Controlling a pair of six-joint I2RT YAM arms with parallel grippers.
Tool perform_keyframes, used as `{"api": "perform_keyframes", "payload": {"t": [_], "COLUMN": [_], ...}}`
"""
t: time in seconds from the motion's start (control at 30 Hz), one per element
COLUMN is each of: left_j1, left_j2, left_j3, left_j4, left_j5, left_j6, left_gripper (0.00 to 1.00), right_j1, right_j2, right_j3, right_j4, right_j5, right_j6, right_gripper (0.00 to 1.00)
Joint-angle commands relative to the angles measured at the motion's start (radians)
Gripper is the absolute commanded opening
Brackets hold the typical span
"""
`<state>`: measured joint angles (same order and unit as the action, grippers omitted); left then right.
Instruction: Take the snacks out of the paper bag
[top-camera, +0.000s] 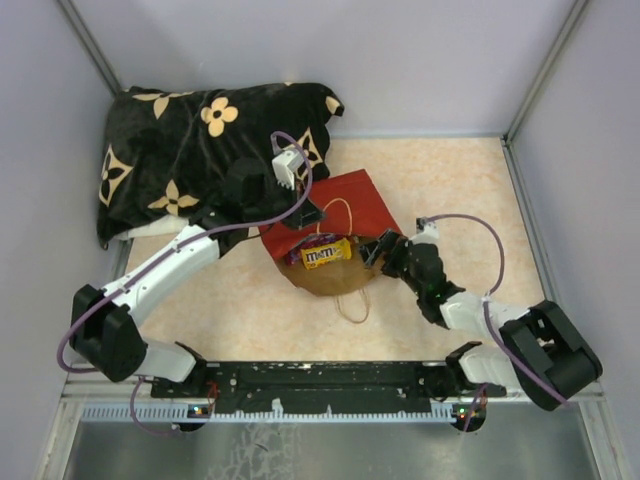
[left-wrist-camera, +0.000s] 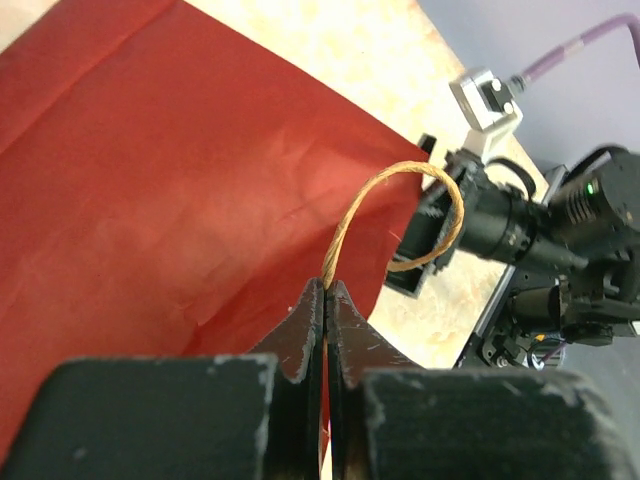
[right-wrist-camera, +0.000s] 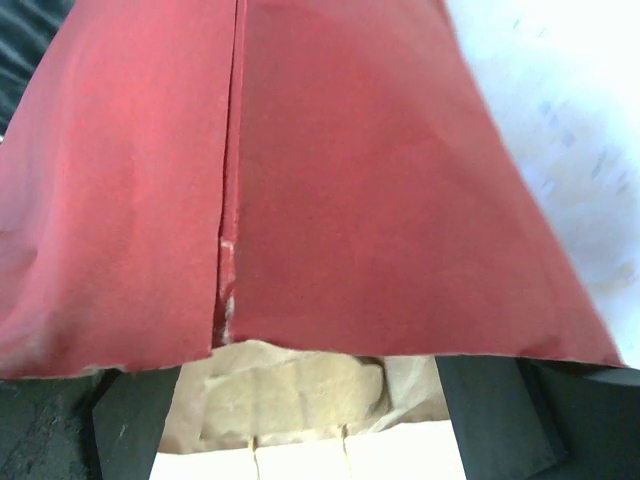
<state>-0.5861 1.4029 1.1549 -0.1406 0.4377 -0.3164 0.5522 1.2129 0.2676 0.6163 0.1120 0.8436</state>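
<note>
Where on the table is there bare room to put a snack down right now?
Bare table lies right of the bag, up to the right wall. Another patch lies before the bases, between the left arm and the loose handle. Crowded at the bag mouth: M&M's pack, left gripper, right gripper.

Matt red paper bag, glossy yellow packet

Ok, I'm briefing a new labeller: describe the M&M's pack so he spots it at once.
Find the red paper bag lying mid-table beside the black flowered pillow. At its brown open mouth lies the M&M's pack, the only yellow packet there.
</note>
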Motion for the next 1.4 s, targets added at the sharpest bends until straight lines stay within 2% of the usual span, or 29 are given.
{"api": "perform_keyframes", "payload": {"t": [0.0, 0.13, 0.23, 0.4, 0.57, 0.67, 0.8, 0.93, 1.03, 1.13, 1.23, 1.37], "left_j1": [-0.032, -0.049, -0.05, -0.057, -0.057, -0.056, -0.055, -0.055, -0.055, -0.054, -0.054, -0.054], "left_j2": [-0.017, -0.016, -0.002, 0.073, 0.08, 0.064, 0.083, 0.066, 0.047, 0.041, 0.036, 0.023], "left_j3": [0.03, 0.107, 0.169, 0.264, 0.275, 0.209, 0.197, 0.173, 0.152, 0.147, 0.142, 0.123], "left_j4": [0.034, -0.003, -0.032, -0.049, -0.04, 0.037, 0.045, 0.08, 0.105, 0.111, 0.113, 0.123], "left_j5": [0.012, -0.034, -0.132, -0.118, -0.139, -0.103, -0.056, -0.06, -0.054, -0.047, -0.043, -0.045], "left_j6": [0.021, 0.001, -0.054, -0.075, -0.034, -0.006, -0.006, -0.008, -0.012, -0.013, -0.012, -0.011], "left_gripper": [0.0, 0.0, 0.0, 0.0, 0.0, 0.0, 0.0, 0.0, 0.0, 0.0, 0.0, 0.0], "right_j1": [-0.114, -0.164, -0.197, -0.341, -0.355, -0.313, -0.148, 0.007, 0.103, 0.174, 0.2, 0.212], "right_j2": [0.008, 0.054, 0.084, 0.141, 0.071, -0.046, -0.221, -0.348, -0.389, -0.346, -0.237, -0.068], "right_j3": [0.11, 0.213, 0.252, 0.21, 0.157, 0.084, 0.0, -0.118, -0.132, -0.099, -0.06, -0.036], "right_j4": [-0.089, -0.186, -0.205, -0.027, 0.006, -0.002, -0.084, -0.028, -0.025, -0.017, 0.027, 0.126], "right_j5": [-0.155, -0.21, -0.236, -0.448, -0.44, -0.349, -0.09, 0.123, 0.244, 0.301, 0.305, 0.313], "right_j6": [-0.162, -0.255, -0.285, -0.155, -0.059, 0.03, 0.143, 0.308, 0.328, 0.319, 0.327, 0.386], "right_gripper": [0.99, 0.99, 0.99, 0.99, 0.99, 0.99, 0.99, 0.99, 0.97, 0.96, 0.95, 0.87]}}
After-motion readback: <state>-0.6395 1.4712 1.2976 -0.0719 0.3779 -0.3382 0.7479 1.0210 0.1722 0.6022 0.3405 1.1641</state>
